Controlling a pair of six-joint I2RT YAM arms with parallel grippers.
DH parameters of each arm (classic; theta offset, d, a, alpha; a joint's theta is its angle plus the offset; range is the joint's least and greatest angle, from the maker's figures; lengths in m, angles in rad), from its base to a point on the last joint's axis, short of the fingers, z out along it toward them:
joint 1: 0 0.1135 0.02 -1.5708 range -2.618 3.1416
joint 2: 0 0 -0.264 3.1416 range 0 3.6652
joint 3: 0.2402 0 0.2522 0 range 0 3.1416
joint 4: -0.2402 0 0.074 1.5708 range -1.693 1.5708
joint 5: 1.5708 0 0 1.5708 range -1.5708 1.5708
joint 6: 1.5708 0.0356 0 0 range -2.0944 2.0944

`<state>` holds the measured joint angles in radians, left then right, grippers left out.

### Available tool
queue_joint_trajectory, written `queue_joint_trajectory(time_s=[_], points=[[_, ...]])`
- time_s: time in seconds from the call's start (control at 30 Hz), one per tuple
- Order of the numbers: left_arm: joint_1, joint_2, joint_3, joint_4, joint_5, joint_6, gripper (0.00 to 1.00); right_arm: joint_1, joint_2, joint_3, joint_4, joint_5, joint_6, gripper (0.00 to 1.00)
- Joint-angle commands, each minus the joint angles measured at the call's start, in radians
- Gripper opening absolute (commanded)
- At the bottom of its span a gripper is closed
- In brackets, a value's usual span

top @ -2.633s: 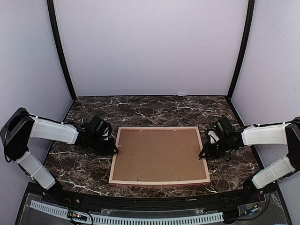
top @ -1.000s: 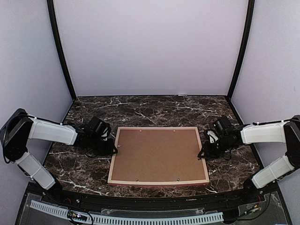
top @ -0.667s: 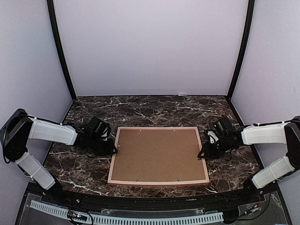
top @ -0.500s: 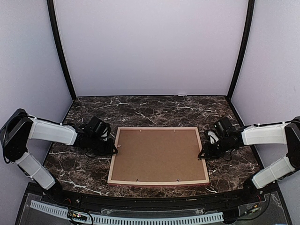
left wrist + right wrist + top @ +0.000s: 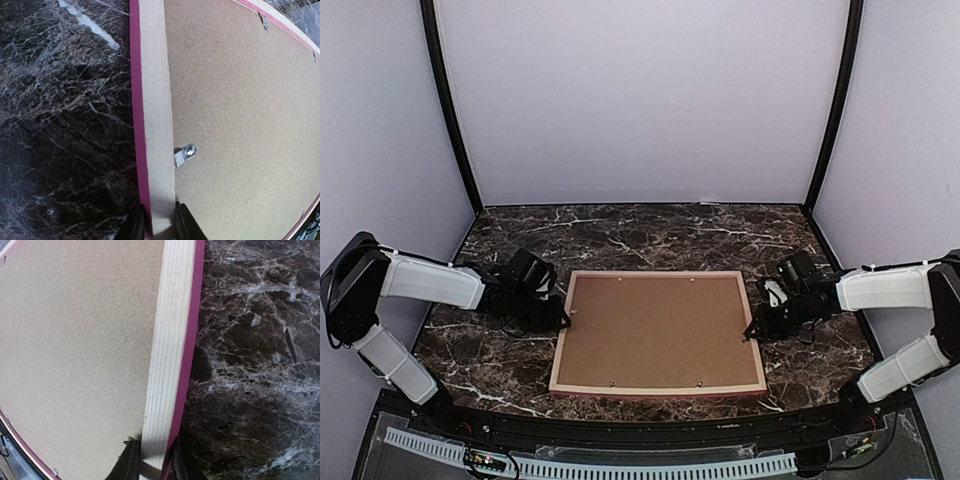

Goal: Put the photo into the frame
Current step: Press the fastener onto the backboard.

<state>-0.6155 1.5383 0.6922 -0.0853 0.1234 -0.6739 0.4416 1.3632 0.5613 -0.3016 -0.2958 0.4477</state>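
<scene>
Left gripper (image 5: 156, 226) was clamped on the frame (image 5: 660, 391) at its left rail, right gripper (image 5: 150, 460) on the right rail. Frame had crept slightly left, then sat still approx. 1 s. Photo not visible, prob. under the brown backing board (image 5: 660, 328), so task looked near done.

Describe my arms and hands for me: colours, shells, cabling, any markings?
Both arms match. The left arm and right arm have white, rounded link shells joined by black joint housings, with a thin dark cable along each forearm. The left hand and right hand are black, with bulky black wrist blocks behind them. The wrist views show slim dark fingertips. No markings are legible.
</scene>
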Motion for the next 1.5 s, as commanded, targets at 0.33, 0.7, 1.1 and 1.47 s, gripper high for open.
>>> queue_joint_trajectory(time_s=[0.33,0.7,1.1,1.47], points=[[-0.019,0.004,0.002,-0.046,0.06,0.0,0.22,0.011,0.053,0.027,0.031,-0.098,-0.011,0.23],[-0.02,0.004,0.025,-0.059,0.046,0.004,0.24,-0.005,0.162,0.146,0.055,-0.092,-0.031,0.33],[-0.019,0.073,0.093,-0.079,0.004,0.034,0.31,-0.042,0.299,0.28,0.076,-0.108,-0.063,0.3],[-0.019,0.015,0.122,-0.128,-0.061,0.073,0.66,-0.051,0.126,0.209,0.02,-0.014,-0.037,0.65]])
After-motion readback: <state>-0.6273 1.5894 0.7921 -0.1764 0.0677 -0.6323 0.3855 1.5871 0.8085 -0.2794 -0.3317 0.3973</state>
